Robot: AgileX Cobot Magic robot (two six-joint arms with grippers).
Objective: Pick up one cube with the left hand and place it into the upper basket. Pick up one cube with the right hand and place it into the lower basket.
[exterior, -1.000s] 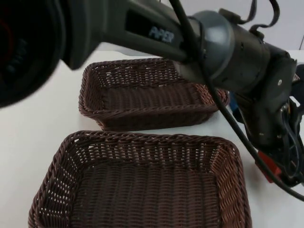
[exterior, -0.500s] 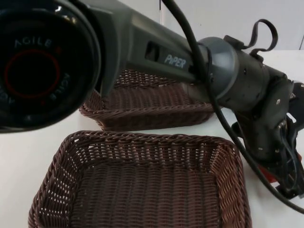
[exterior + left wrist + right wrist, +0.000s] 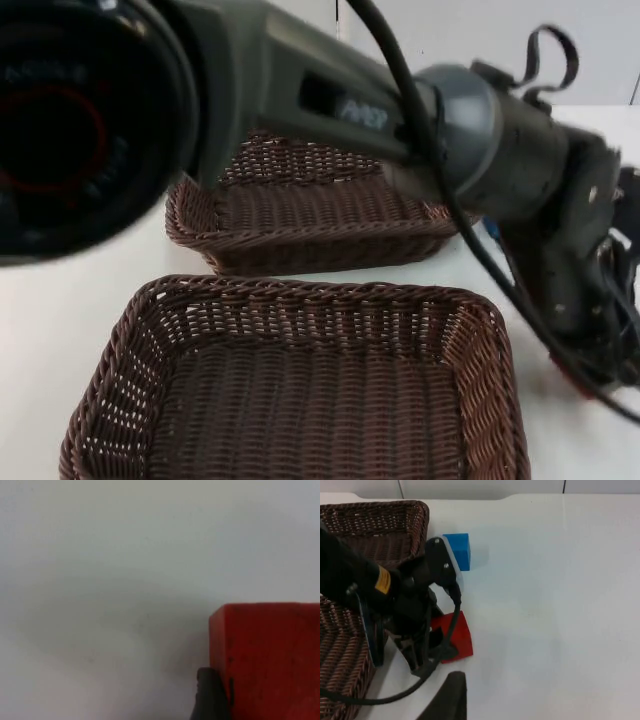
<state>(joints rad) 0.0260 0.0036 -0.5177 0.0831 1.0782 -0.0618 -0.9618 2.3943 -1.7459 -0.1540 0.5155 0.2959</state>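
While both wicker baskets lie bare inside, no part of the task can be counted as finished. The upper basket (image 3: 300, 200) sits farther back on the white table (image 3: 60, 300), partly covered by the left arm, which reaches across it toward the right side of the table; the lower basket (image 3: 300, 390) sits nearest the camera. No cube is seen in either.

The left gripper (image 3: 427, 652) is lowered onto the table just beside the baskets' right edge, at a red cube (image 3: 454, 636). In the left wrist view the red cube (image 3: 267, 660) is seen close up, with one black fingertip (image 3: 212, 695) pressed against its side. Whether the fingers are closed firmly on the cube cannot be told, since the other finger is hidden; the cube appears to rest on the table, not lifted. A blue cube (image 3: 457, 550) lies near the corner of the upper basket, just beyond the left gripper, and is untouched.

The right gripper (image 3: 445, 700) is held above the table, near the red cube, and its arm waits; whether its fingers are wide or narrow cannot be told.

The step in hand is judged to be the left arm's grasp of the red cube. Left to be done: the lift, the placing into the upper basket, and then the whole right-hand pick and placing into the lower basket, presumably with the blue cube.
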